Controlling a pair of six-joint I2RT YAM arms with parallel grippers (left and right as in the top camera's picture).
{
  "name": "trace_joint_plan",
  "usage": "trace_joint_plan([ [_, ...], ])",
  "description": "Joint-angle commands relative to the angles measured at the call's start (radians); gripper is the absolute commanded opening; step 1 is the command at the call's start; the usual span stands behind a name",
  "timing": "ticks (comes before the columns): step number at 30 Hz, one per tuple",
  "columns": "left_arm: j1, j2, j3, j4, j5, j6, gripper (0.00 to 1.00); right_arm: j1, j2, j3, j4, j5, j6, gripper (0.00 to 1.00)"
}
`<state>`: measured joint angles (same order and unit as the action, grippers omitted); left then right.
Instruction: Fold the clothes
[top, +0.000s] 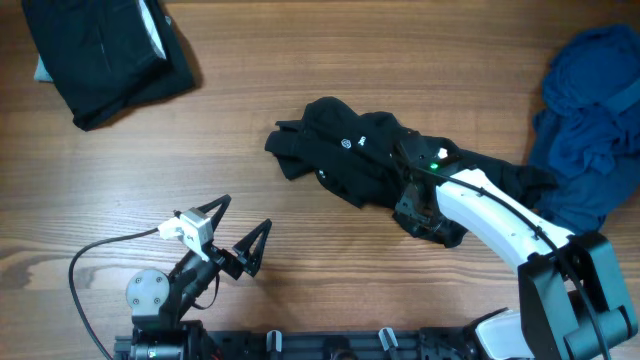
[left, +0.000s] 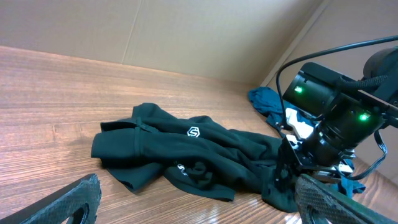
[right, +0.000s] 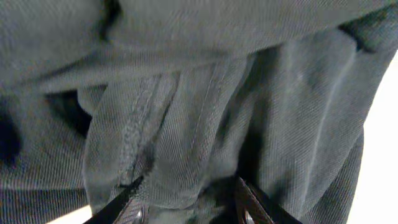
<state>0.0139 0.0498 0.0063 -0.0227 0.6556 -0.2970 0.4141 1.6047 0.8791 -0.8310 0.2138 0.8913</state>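
A crumpled black shirt (top: 345, 160) with a small white round logo (top: 348, 142) lies mid-table. The left wrist view shows the shirt (left: 186, 149) and its logo (left: 193, 131) ahead. My right gripper (top: 415, 200) is pressed down into the shirt's right end. In the right wrist view its fingertips (right: 239, 186) stand apart with a fold of the dark fabric (right: 205, 93) bunched between them, and the right gripper (right: 186, 190) is open. My left gripper (top: 247, 213) rests wide open near the front edge, left of the shirt, with nothing in it (left: 199, 205).
A pile of black clothes (top: 105, 55) lies at the back left corner. A heap of dark blue clothes (top: 590, 110) (left: 267, 99) sits at the right edge, touching the shirt's end, and shows behind the right arm. A black cable (top: 100, 250) loops by the left arm's base.
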Motion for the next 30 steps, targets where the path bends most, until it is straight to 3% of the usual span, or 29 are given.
trace_joint_plan([
  [1,-0.006,0.005,-0.001,0.003,-0.003,0.002,1.00,-0.003,0.026,-0.006,0.010,0.063,-0.001,0.45],
  [13,-0.006,0.005,-0.001,0.002,-0.040,0.002,1.00,-0.003,0.026,-0.006,-0.002,0.085,-0.002,0.45],
  [17,-0.006,0.005,-0.001,0.002,-0.040,0.002,1.00,-0.003,0.026,-0.007,-0.007,0.076,0.000,0.27],
  [22,-0.006,0.005,-0.001,0.002,-0.040,0.002,1.00,-0.003,0.026,-0.023,0.008,0.039,0.002,0.19],
  [25,-0.006,0.005,-0.001,0.003,-0.040,0.002,1.00,-0.003,0.026,-0.051,0.031,0.026,0.004,0.04],
  [30,-0.006,0.005,-0.001,0.003,-0.039,0.000,1.00,-0.003,0.024,-0.059,0.029,0.005,0.027,0.04],
])
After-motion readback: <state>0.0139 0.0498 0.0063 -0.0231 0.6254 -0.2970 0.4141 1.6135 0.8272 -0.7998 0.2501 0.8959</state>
